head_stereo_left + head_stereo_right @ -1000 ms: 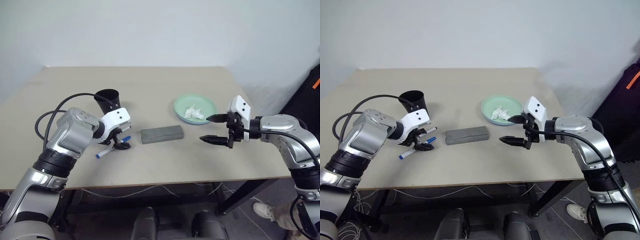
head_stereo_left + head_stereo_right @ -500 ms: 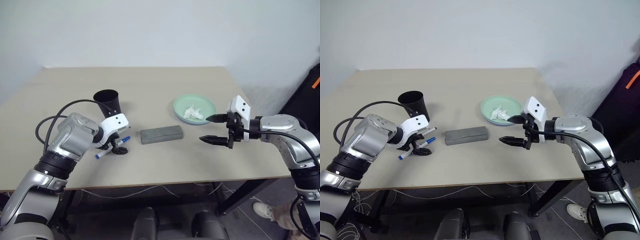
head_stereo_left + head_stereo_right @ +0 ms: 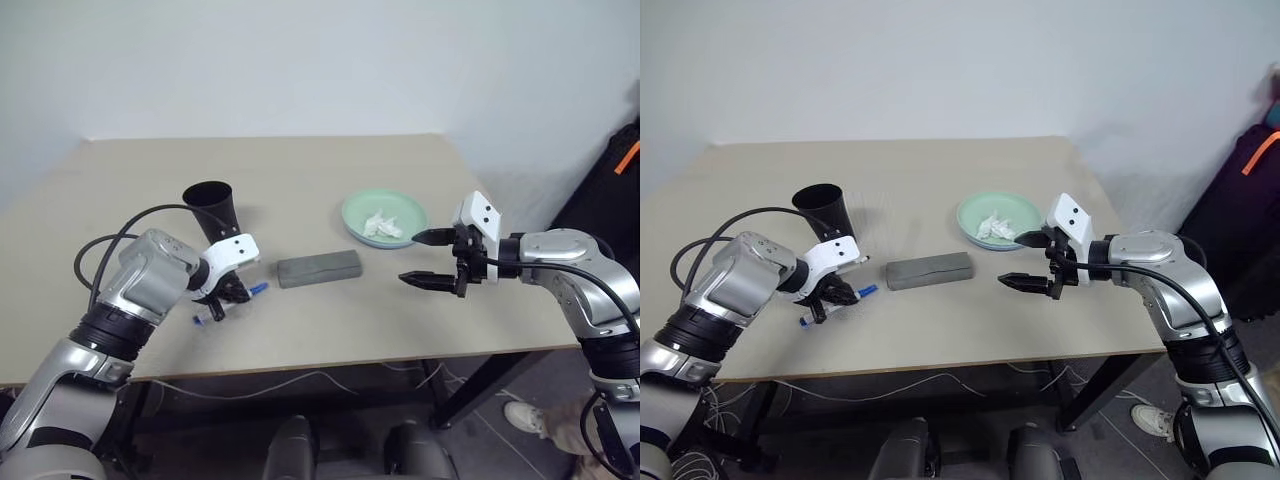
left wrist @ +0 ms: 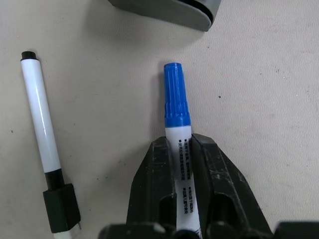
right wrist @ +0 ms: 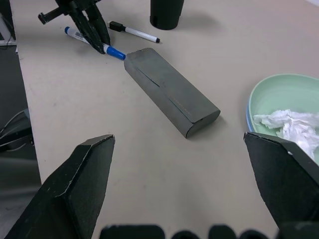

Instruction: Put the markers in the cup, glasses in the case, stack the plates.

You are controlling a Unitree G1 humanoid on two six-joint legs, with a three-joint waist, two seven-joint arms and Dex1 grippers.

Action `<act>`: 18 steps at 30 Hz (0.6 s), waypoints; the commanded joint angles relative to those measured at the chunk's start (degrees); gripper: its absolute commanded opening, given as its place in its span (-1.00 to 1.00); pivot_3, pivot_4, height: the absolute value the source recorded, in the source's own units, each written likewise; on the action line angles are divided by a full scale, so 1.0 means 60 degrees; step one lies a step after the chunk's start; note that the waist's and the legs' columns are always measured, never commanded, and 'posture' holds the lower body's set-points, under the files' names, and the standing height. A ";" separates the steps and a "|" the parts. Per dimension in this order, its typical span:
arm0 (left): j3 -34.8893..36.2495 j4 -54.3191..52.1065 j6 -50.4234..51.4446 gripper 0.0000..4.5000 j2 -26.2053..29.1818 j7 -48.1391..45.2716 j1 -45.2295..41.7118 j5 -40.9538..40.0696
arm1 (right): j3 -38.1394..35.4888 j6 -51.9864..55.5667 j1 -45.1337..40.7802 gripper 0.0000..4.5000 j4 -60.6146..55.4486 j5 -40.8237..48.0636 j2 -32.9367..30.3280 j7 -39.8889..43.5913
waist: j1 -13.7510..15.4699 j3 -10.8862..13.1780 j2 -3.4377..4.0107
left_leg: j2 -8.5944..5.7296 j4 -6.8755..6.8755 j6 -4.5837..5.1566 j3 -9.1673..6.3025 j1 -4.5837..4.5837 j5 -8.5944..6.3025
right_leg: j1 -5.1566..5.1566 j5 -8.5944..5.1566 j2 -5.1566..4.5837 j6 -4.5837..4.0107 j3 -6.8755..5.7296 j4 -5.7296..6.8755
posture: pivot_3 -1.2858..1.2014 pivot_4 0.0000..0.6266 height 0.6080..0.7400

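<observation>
My left gripper [image 3: 231, 293] is down at the table, shut on the white barrel of the blue-capped marker [image 4: 177, 99]. The marker lies flat on the tabletop. The black-capped marker [image 4: 42, 134] lies loose just beside it. The black cup [image 3: 212, 205] stands upright right behind them. The grey case [image 3: 319, 268] lies closed at mid-table. The mint green plate [image 3: 352, 210] holds a crumpled white tissue [image 3: 384, 226]; a light blue edge [image 5: 247, 118] shows under its rim. My right gripper [image 3: 422, 258] hovers open to the right of the case, empty. The glasses are out of view.
The table's front edge [image 3: 330, 362] runs close below both grippers. Bare tabletop [image 3: 330, 170] lies behind the case and the cup. A dark object with an orange strip [image 3: 622, 170] stands off the table at far right.
My left gripper has shut on the blue-capped marker, having stood open over it before. The right arm has kept still.
</observation>
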 commanded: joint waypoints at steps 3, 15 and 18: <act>0.0572 0.0420 -0.0434 -0.95 -0.0174 0.0517 -0.0410 -0.0157 | -0.0186 -0.0122 -0.0268 1.00 -0.0159 -0.0006 -0.0005 -0.0051 | 0.0006 0.0003 0.0007 | 0.0000 -0.0001 0.0000 0.0000 -0.0004 0.0000 | -0.0013 0.0000 -0.0002 0.0000 -0.0007 -0.0020 | 0.03 -1.00 -0.37; 0.3766 0.0432 0.0156 -0.95 -0.1813 0.1199 -0.2920 -0.3112 | -0.0183 -0.0074 -0.0351 1.00 -0.0143 -0.0024 -0.0012 -0.0018 | 0.0022 0.0008 -0.0029 | 0.0175 -0.0087 -0.0003 0.0357 -0.0130 0.0001 | -0.0204 0.0059 -0.0023 -0.0099 0.0049 0.0017 | 0.03 -1.00 -0.37; 0.4431 0.1253 -0.0570 -0.95 -0.2194 0.2130 -0.3439 -0.3235 | -0.0183 -0.0068 -0.0371 1.00 -0.0136 -0.0028 0.0022 -0.0047 | -0.0001 0.0008 -0.0020 | 0.0119 -0.0111 -0.0004 0.0199 -0.0002 0.0002 | -0.0096 0.0066 -0.0029 -0.0109 -0.0031 -0.0027 | 0.03 -1.00 -0.37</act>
